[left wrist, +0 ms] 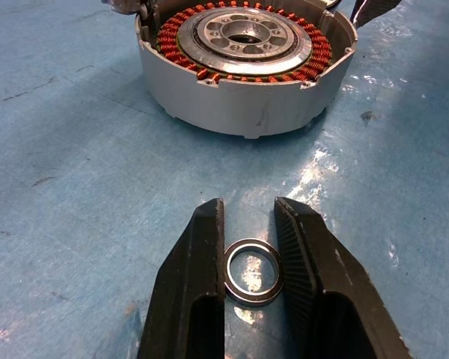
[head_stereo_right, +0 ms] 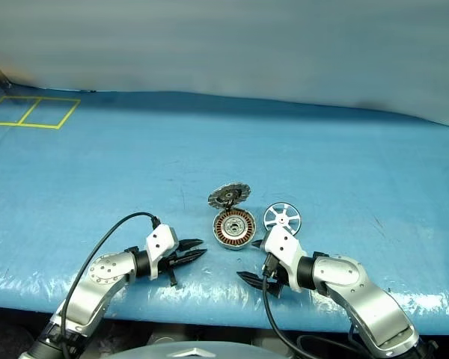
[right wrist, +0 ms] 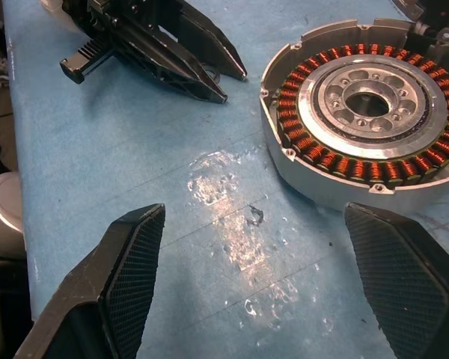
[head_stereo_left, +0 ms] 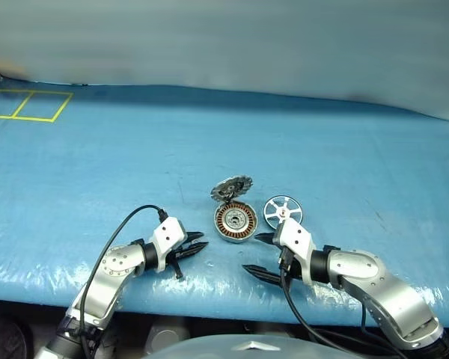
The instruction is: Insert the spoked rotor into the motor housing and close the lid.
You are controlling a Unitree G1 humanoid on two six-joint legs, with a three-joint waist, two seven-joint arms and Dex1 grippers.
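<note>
2 black fingers of the left gripper (left wrist: 249,258) pinch a small metal ring (left wrist: 252,271), which lies nearly flat between them just above the blue table cover (head_stereo_left: 97,164). This gripper sits low on the cover, at about 9 o'clock from the motor housing (head_stereo_left: 235,222), near it but not touching.

The right gripper (head_stereo_left: 259,254) has its 2 fingers spread wide with nothing between them. It hovers at about 5 o'clock from the housing, one fingertip close beside the housing wall.

The housing rests on the cover with its mouth up, showing the copper ring of windings around a metallic centre.

The lid (head_stereo_left: 230,187) stands tilted up at the housing's 12 o'clock edge, joined there, its segmented inner face turned toward the camera.

The spoked rotor (head_stereo_left: 283,211) lies flat on the cover at about 2 o'clock from the housing, just beside it, and right next to the right gripper's white body.

Yellow tape lines (head_stereo_left: 30,105) mark squares at the cover's far left corner.
</note>
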